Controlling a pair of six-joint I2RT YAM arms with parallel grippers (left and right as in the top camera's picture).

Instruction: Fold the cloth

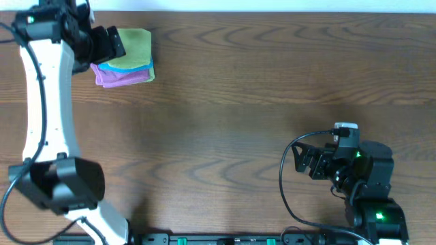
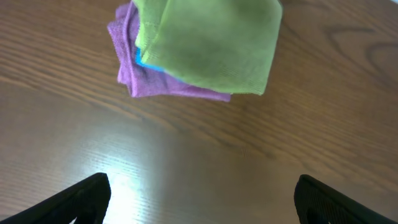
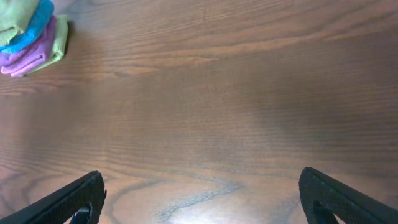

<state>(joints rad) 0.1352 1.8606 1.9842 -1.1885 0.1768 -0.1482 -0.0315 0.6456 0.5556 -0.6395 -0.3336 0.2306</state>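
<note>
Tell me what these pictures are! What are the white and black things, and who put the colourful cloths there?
Those are two robot arms at a wooden table. One picture looks down from above. The other two come from a camera on each arm's wrist. The left end effector, a two-fingered hand, hovers open by a pile: a green cloth on top, a blue cloth under it, then a purple cloth. The right end effector is open too. Nothing is held. The pictures don't show who put the cloths there.

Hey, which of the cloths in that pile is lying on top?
The lime-green cloth: it covers the pile, with only a sliver of the blue cloth peeking out beneath it and the purple cloth under both.
</note>
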